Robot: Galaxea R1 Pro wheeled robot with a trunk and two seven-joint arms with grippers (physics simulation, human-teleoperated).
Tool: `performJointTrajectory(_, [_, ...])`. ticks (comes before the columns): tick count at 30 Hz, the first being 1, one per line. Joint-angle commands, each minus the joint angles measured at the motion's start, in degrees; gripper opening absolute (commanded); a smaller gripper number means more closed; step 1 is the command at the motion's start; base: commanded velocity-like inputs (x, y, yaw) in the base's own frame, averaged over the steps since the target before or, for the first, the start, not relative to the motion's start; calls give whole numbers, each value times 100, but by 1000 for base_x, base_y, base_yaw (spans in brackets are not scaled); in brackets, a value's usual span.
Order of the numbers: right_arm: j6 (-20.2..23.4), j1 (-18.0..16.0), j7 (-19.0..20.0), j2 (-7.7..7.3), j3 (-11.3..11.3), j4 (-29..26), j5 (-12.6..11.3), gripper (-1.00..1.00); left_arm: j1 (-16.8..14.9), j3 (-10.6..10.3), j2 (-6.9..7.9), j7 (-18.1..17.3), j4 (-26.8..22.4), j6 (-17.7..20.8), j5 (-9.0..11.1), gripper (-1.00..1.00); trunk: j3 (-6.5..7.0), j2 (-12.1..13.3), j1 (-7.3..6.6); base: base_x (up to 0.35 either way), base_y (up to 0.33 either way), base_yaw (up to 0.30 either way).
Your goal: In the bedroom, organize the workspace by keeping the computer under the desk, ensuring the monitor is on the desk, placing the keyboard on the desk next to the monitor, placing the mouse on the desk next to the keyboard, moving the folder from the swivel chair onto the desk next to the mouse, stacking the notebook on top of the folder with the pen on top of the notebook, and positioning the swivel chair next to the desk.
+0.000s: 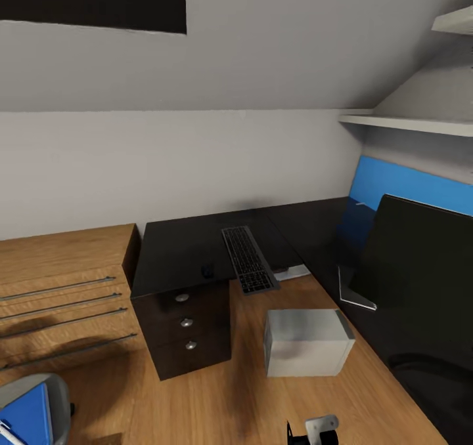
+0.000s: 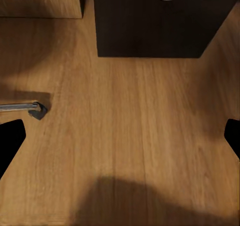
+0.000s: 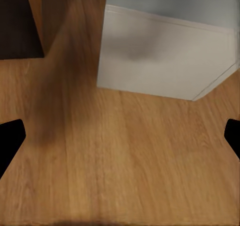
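Note:
The black desk (image 1: 177,248) runs along the wall and turns down the right side. On it lie the keyboard (image 1: 248,259), its near end past the desk's edge, and the small dark mouse (image 1: 207,271) to its left. The monitor (image 1: 420,281) stands on the right wing. The grey computer (image 1: 307,342) (image 3: 165,56) sits on the floor in the desk's inner corner. The swivel chair (image 1: 56,392) carries the blue folder (image 1: 26,419). Both my left gripper (image 2: 120,141) and right gripper (image 3: 120,141) are open over bare floor. Notebook and pen are out of view.
A light wooden cabinet (image 1: 59,287) with bar handles stands left of the desk's drawer block (image 1: 187,330) (image 2: 150,26). A chrome bar (image 2: 22,107) lies low over the floor near the left gripper. White shelves (image 1: 407,125) and a blue panel (image 1: 407,182) are behind the monitor.

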Motion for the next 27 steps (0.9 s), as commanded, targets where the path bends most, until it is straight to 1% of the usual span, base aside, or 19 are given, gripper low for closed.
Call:
performJointTrajectory(1, [-15, -4, -19, 2, 50, 4, -45, 100, -3, 25, -4, 2, 3, -17, -9, 100, -6, -3, -3, -240, -137, -2])
performJointTrajectory(12, [-15, -4, -19, 10, 51, 4, -45, 100, -3, 33, 3, 12, 5, -18, -9, 100, -7, -3, -3, -241, -182, 15])
performJointTrajectory(16, [-15, -4, -19, 11, 54, 4, -44, 100, -3, 34, 4, 13, 4, -18, -9, 100, -14, -3, -3, -152, -258, 172])
performJointTrajectory(22, [-15, -4, -19, 12, 59, 4, -44, 100, -3, 24, -3, 7, 5, -18, -9, 100, -34, -3, -3, -65, -290, 222])
performJointTrajectory(27, [-15, -4, -19, 12, 59, 4, -42, 100, -3, 18, -5, 5, 4, -18, -9, 100, -56, -3, -3, -161, -252, 234])
